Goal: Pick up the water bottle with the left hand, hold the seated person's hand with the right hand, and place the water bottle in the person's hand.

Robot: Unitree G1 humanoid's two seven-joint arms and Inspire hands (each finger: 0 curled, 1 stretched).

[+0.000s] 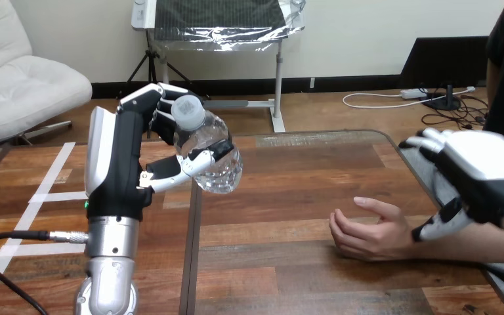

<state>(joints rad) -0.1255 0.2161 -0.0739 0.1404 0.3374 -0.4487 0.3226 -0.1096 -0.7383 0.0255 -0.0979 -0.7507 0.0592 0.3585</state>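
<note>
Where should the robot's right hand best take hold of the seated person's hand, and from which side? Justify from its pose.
Probably the wrist, from above at the view's right: the person's hand lies on the wooden table, fingers loosely curled, so the wrist is the bare, straight part, just under the right hand.

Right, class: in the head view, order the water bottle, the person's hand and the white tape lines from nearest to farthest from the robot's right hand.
1. person's hand, just left of the right hand.
2. water bottle, centre-left, in the left hand.
3. white tape lines, far left.
</note>
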